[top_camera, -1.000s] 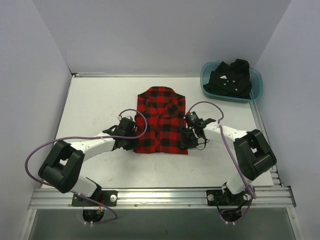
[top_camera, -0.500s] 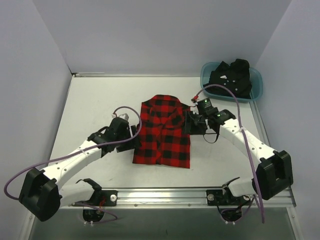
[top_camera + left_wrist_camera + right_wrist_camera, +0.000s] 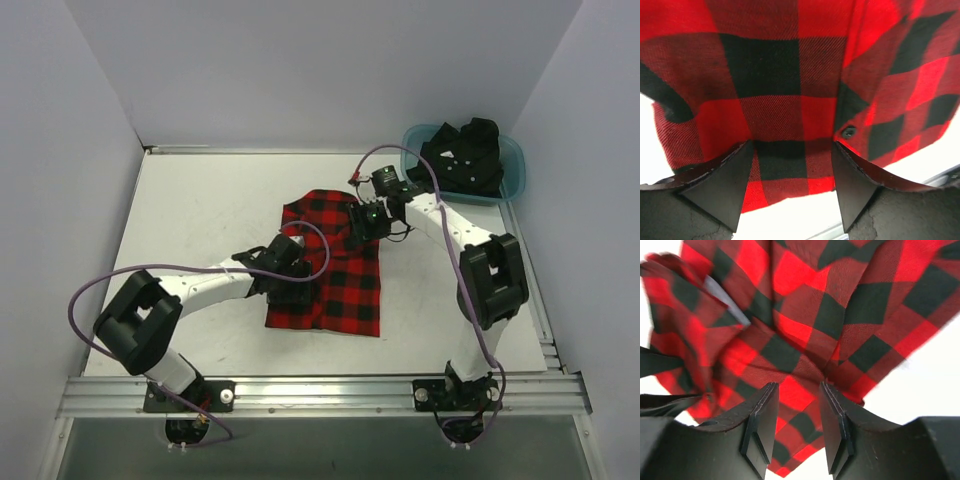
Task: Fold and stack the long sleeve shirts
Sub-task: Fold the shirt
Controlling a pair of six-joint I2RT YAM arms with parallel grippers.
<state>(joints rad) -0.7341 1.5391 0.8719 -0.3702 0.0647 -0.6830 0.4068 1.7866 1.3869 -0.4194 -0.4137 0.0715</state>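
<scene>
The red-and-black check flannel shirt (image 3: 335,280) lies in the middle of the table, its lower part flat and its top rumpled. My left gripper (image 3: 292,272) hovers open over the shirt's left part; in the left wrist view (image 3: 791,150) the cloth (image 3: 785,100) and its near hem show between the fingers. My right gripper (image 3: 366,222) is open over the shirt's upper right; in the right wrist view (image 3: 798,390) bunched cloth (image 3: 805,325) with a pale inner strip (image 3: 727,300) fills the frame. The plain black shirt (image 3: 465,160) lies crumpled in the teal tub.
The teal plastic tub (image 3: 513,165) stands at the back right corner. The white table (image 3: 200,200) is walled at the back and both sides. A metal rail (image 3: 320,395) runs along the near edge by the arm bases.
My left gripper has moved right onto the shirt's left part. My right gripper has moved up and left to the shirt's top, which is now rumpled. The shirt lies slightly nearer than a second ago.
</scene>
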